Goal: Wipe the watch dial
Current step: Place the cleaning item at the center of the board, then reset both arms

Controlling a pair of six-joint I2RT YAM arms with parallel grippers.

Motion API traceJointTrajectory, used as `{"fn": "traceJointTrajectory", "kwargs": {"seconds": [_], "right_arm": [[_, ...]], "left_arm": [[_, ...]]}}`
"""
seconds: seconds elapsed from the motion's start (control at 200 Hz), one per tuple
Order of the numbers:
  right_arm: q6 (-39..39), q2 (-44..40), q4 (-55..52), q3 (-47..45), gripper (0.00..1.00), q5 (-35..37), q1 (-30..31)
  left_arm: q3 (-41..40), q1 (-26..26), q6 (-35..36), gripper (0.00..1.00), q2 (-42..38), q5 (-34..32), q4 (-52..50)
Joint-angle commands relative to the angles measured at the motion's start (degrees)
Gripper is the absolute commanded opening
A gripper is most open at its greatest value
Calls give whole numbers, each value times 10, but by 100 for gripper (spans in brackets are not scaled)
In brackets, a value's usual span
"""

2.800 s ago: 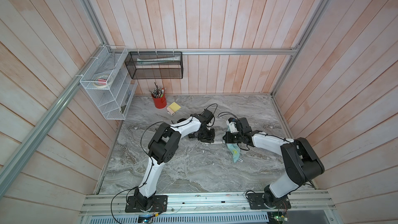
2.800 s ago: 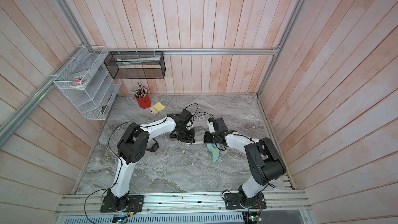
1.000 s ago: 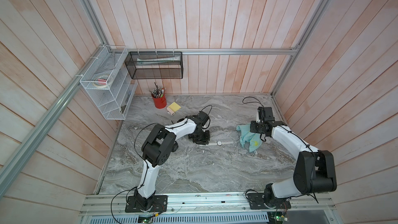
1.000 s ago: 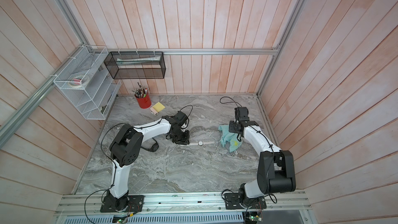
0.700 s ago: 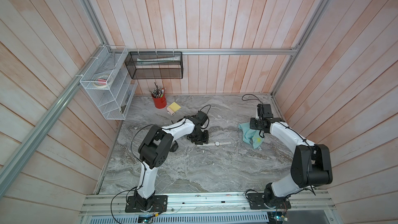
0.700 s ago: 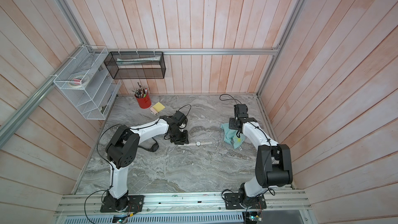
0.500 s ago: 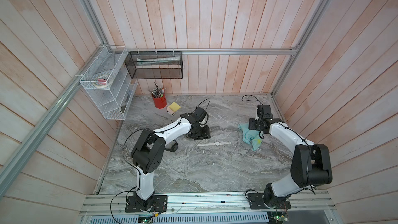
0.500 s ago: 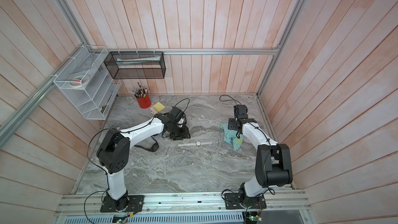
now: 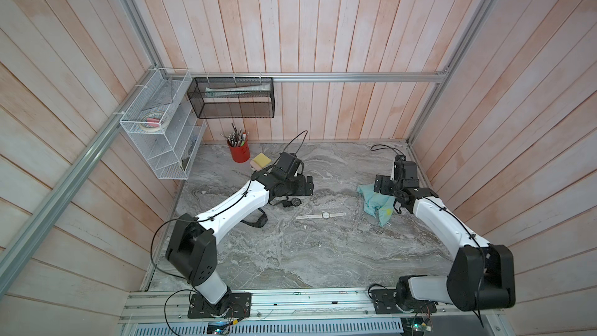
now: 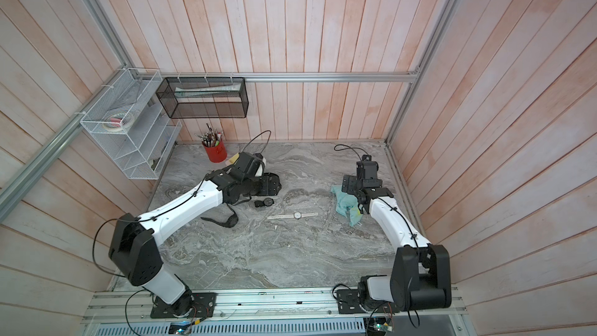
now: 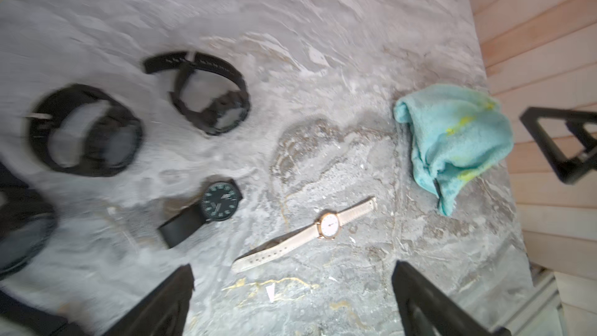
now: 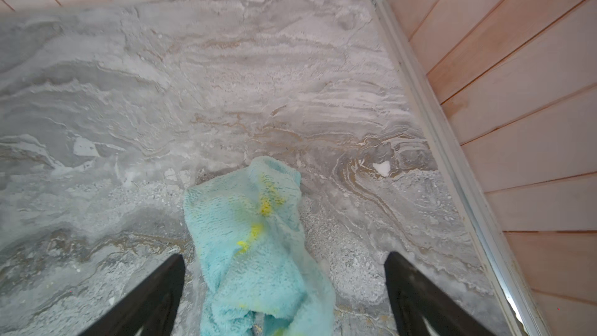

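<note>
In both top views the white watch (image 9: 324, 215) (image 10: 297, 215) lies flat, strap stretched out, on the marble desk (image 9: 290, 260), between the two arms and touched by neither. The teal cloth (image 9: 376, 203) sits crumpled toward the right arm, just beside the right end effector (image 9: 382, 185). The left end effector (image 9: 303, 185) hangs near a black watch (image 9: 295, 202), with a red cup (image 9: 239, 153) of pens behind it.

In the left wrist view the left end effector (image 11: 290, 298) is released, its jaws spread wide over bare desk. The white watch (image 11: 328, 224) lies dial up just beyond them, apart from the cloth (image 11: 452, 137).

In the right wrist view the right end effector (image 12: 284, 256) is released too. The yellow-stained cloth (image 12: 258, 247) lies loose on the desk between its wide jaws, and neither seems to touch it.
</note>
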Motion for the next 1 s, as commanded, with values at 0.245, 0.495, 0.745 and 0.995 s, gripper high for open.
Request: {"fn": "traceJointTrajectory", "kwargs": {"seconds": [0.245,0.495,0.745,0.995], "right_arm": [[-88,-80,325,-175,98,46,-45],[-64,21,697,-328,98,-19,-56],[-95,157,949,-413,98,-70,-56],[-94,153,843,-362,98,-97,-61]], "left_arm": [[-384,259,163,100,-295,-219,319],[-537,333,226,100,-221,-212,640],[-611,340,238,100,-65,-152,971],[-616,345,265,100,3,-100,1046]]}}
